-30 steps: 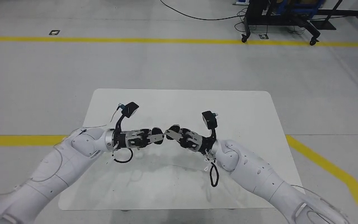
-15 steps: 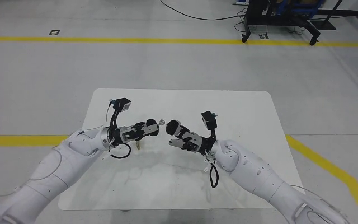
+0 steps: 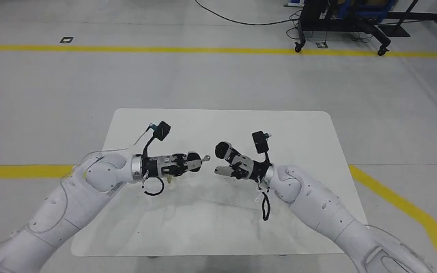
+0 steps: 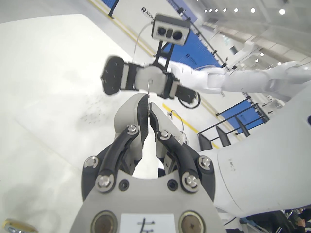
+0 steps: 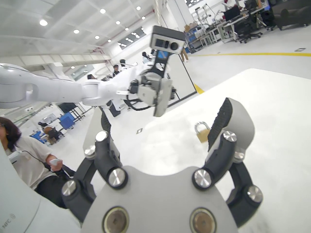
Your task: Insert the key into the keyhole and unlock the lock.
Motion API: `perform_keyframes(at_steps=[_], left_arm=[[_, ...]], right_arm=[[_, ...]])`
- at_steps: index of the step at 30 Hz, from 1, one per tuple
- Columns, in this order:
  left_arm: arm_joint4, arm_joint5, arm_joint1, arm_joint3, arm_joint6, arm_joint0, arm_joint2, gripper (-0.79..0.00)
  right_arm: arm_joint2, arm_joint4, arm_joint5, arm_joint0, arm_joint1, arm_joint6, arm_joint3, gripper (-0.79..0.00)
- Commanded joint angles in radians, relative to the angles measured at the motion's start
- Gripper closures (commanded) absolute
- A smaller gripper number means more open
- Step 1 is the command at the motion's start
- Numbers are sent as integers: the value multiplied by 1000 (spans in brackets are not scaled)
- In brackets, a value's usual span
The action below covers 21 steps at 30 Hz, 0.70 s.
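Left gripper [image 3: 194,162], left of centre in the top view, is clenched on the key [image 3: 203,158], which sticks out to the right. The padlock [image 5: 201,132] stands shackle-up on the white table [image 3: 300,130]. Right gripper [image 3: 220,161], just right of the key, is spread wide and holds nothing.

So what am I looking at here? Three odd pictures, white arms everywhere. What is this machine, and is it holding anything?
It is a robot with two arms, each ending in a two-fingered hand. One picture looks down from above on a white table; the other two come from cameras on the wrists. The left hand pinches a thin metal key between its fingers. The right hand is open and holds nothing. A small padlock sits on the table, not held by either hand.
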Motion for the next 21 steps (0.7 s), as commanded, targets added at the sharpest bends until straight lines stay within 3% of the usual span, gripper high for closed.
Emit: perform_keyframes(at_steps=[1, 5, 11, 18, 21], left_arm=[[62, 49, 12, -34, -64, 4, -19, 0], [103, 135, 20, -93, -140, 12, -29, 0], [172, 138, 11, -148, -168, 15, -21, 0], [192, 157, -7, -157, -174, 11, -2, 0], [193, 158, -16, -156, -186, 3, 7, 0]], right_arm=[[56, -47, 15, -8, 30, 113, -18, -785], [154, -20, 58, -84, 82, 257, -120, -785], [214, 72, 107, -162, 127, 490, -262, -785], [197, 123, 140, -166, 129, 575, -323, -785], [178, 129, 146, -155, 121, 577, -325, -693]])
